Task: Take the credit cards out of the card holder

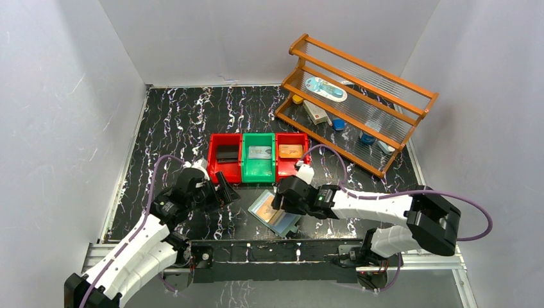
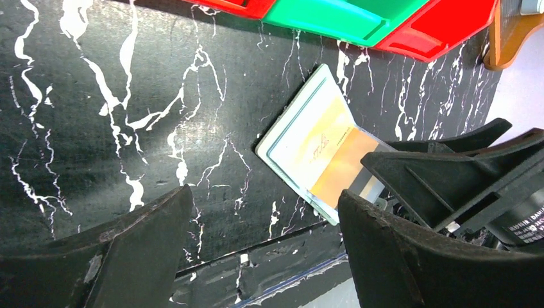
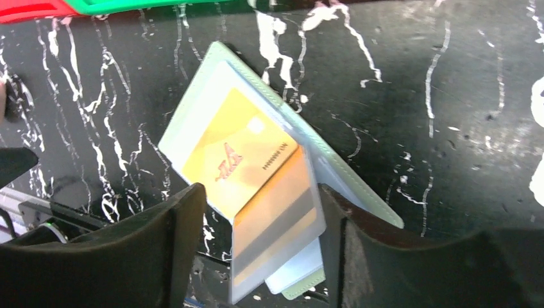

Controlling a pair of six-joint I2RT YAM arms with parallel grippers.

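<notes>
Top external view, with both wrist views for detail.

1. Table (image 1: pixel 173 122): black marbled top that carries everything below.
2. Rack (image 1: pixel 365 67): wooden, at the far right corner, not part of the task.
3. Bins: a red bin (image 1: pixel 213 160), a green bin (image 1: pixel 258 170) and a second red bin (image 1: pixel 290 172) stand in a row at mid-table. Each holds one of the credit cards: dark (image 1: pixel 226 153), grey (image 1: pixel 260 152) and tan (image 1: pixel 290 151).
4. Left gripper (image 1: pixel 224 192): fingers spread wide and empty, hovering near the table's near edge, just left of the card holder.
5. Right gripper (image 3: pixel 262 189): fingers apart and straddling a raised clear sleeve. Whether either pad touches the sleeve cannot be told.
6. Card holder (image 1: pixel 269 215): lies open close to the near edge at mid-width, in front of the green bin.
7. Gold card (image 3: pixel 237 154): still in its sleeve inside the holder, so the task seems well on but unfinished.
8. Step in hand, as judged: drawing out the gold card.
   - Close the right fingers on the card itself, not on the plastic alone.
   - Pull along the sleeve's open end.
   - The soft cover will likely drag along, so pin it with the left gripper first.
</notes>
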